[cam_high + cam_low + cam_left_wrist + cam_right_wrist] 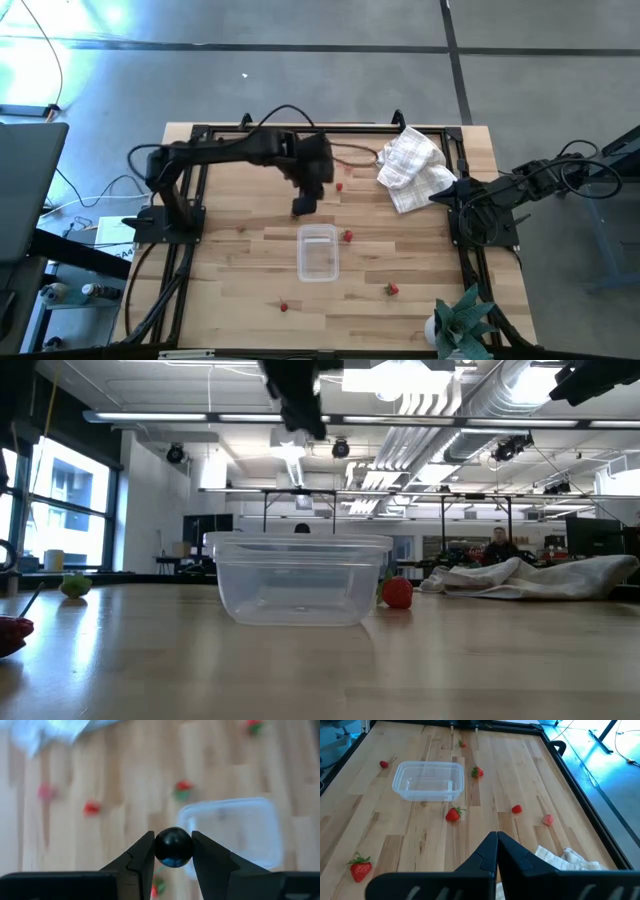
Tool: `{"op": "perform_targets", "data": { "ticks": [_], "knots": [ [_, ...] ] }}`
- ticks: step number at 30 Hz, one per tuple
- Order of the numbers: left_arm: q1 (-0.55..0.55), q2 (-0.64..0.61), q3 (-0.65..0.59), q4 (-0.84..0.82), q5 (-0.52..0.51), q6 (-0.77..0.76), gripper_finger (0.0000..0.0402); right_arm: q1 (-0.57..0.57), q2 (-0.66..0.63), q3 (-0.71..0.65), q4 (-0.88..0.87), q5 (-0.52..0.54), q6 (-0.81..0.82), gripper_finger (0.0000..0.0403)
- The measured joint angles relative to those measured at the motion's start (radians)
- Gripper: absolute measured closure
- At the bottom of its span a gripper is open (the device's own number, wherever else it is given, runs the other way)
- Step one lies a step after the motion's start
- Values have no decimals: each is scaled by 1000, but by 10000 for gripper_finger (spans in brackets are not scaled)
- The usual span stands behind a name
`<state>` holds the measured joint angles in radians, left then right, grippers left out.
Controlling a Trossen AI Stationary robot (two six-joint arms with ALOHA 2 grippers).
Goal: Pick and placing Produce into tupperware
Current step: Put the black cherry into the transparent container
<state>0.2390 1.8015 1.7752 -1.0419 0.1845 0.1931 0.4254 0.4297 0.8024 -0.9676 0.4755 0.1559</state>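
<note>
My left gripper hangs above the table, just beyond the far end of the clear tupperware, and is shut on a dark round piece of produce. The tupperware stands open on the wood and shows nothing inside. Several small red berries lie loose on the table around it. My right gripper waits shut at the table's right edge, beside the cloth. My left gripper pinches the dark round piece between its two fingertips, one on each side of it. The fingers point down from above. The piece is lifted clear of the table, above the wood next to the tupperware's far end.
A crumpled white checked cloth lies at the far right of the table. A green plant in a white pot stands at the near right corner. A black frame rail borders the table. Bare wood lies left of the tupperware.
</note>
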Motion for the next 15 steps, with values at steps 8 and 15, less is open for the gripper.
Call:
{"op": "perform_targets", "data": {
  "ticks": [8,15],
  "knots": [
    [-139,71,26,-9,-20,41,294,0,0,0,0,0,0,402],
    [-169,225,25,7,19,73,294,0,1,0,-1,0,0,402]
  ]
}}
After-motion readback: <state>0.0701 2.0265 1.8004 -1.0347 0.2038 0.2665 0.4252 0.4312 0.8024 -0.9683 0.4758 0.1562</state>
